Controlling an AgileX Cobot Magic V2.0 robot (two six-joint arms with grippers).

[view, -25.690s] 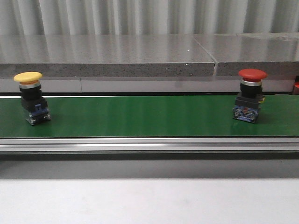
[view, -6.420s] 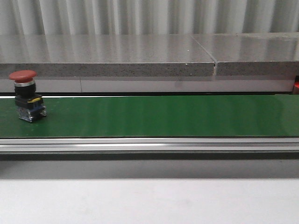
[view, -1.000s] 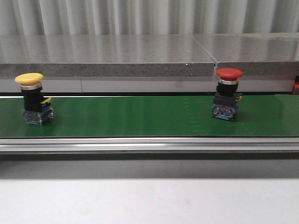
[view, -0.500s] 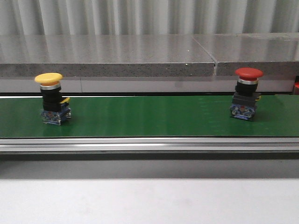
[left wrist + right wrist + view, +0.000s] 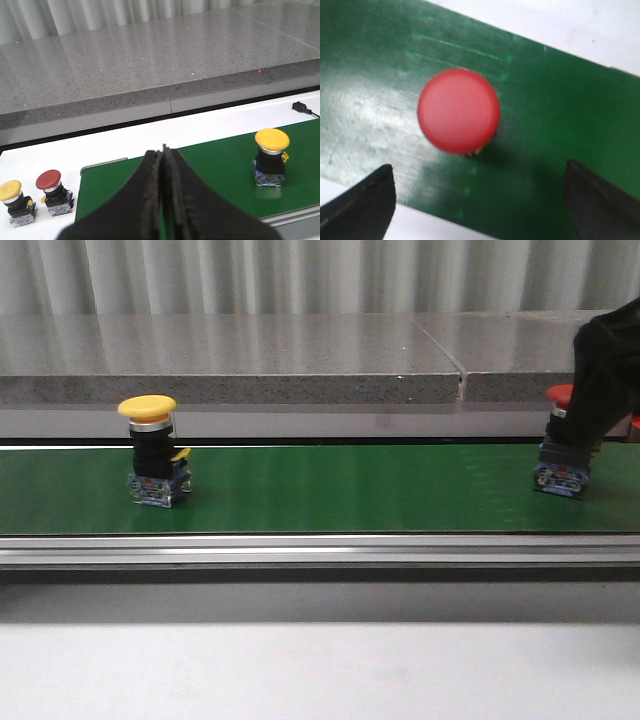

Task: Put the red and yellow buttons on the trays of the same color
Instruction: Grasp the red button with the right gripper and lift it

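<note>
A yellow button [image 5: 151, 452] stands upright on the green belt [image 5: 340, 490], left of centre. The red button [image 5: 560, 462] stands near the belt's right end, half hidden behind my black right arm [image 5: 608, 358]. In the right wrist view my right gripper [image 5: 480, 205] is open and above the red button [image 5: 458, 110], whose cap lies ahead of the wide-apart fingers [image 5: 362, 205] without touching them. My left gripper [image 5: 162, 192] is shut on nothing, over the belt's left end, with the yellow button [image 5: 270, 157] off to one side. No trays are in view.
Beside the belt's end, on the white surface, stand another yellow button [image 5: 13, 202] and another red button [image 5: 53, 197]. A grey stone ledge [image 5: 300, 365] runs behind the belt, and an aluminium rail [image 5: 320, 550] along its front. A black cable end [image 5: 300, 107] lies on the white surface.
Both buttons have travelled to the right along the belt. My right arm has come into the front view, down over the red button.
</note>
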